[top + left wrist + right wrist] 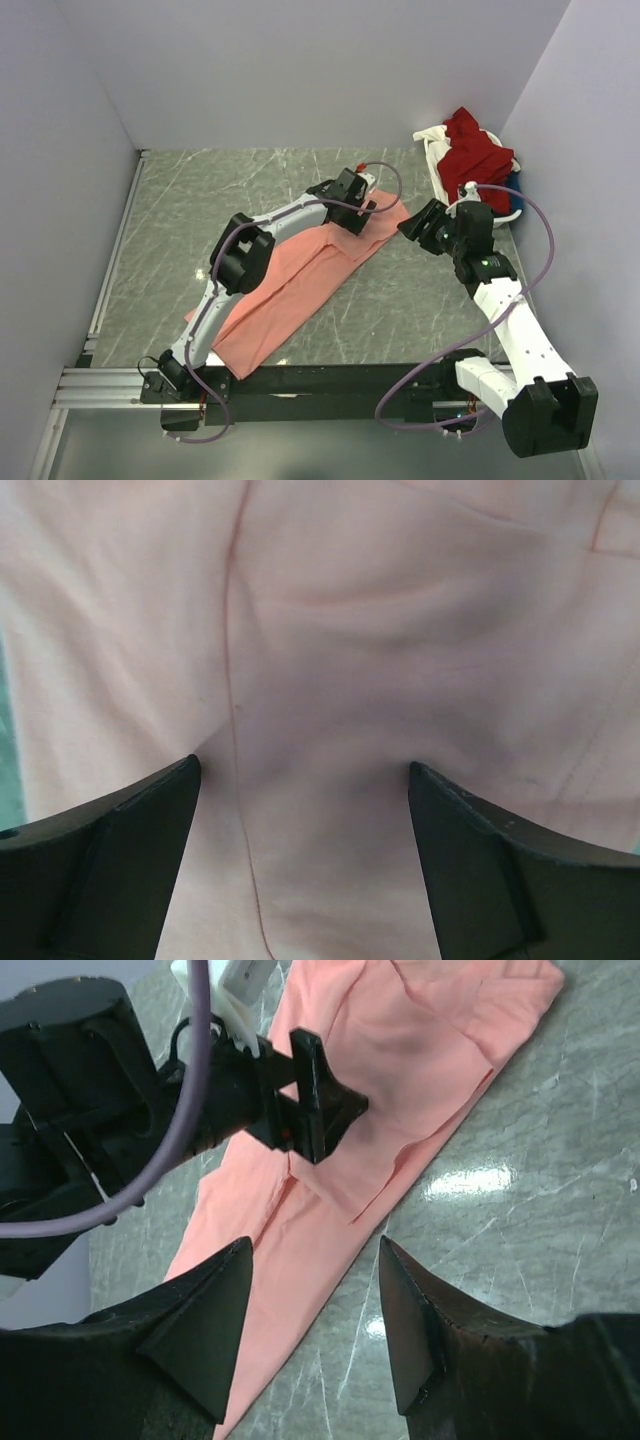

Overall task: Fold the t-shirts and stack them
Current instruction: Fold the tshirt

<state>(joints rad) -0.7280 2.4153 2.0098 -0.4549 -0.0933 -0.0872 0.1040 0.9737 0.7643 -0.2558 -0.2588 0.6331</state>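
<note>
Top external view: the salmon-pink t-shirt (290,285) is seen spread flat on the grey marbled table (200,220), lying diagonally from the near left toward the far right, with one long side folded over so that a narrow band is formed. The left arm (290,215) is stretched over the shirt toward its far end. At the far right corner a white basket (433,152) is placed, and a dark red t-shirt (475,150) is heaped in it, with a bit of blue cloth (515,198) shown under it. In the left wrist view the left gripper (305,770) is held with its jaws wide apart just over the pink cloth, which fills the whole picture; a seam and some soft creases are seen, but it cannot be told whether the fingertips touch the cloth. In the right wrist view the right gripper (312,1250) is also spread, nothing being held between its fingers (200,1330), and it hangs above the long edge of the pink shirt, where cloth and bare table meet. The two grippers are near each other but apart.
</note>
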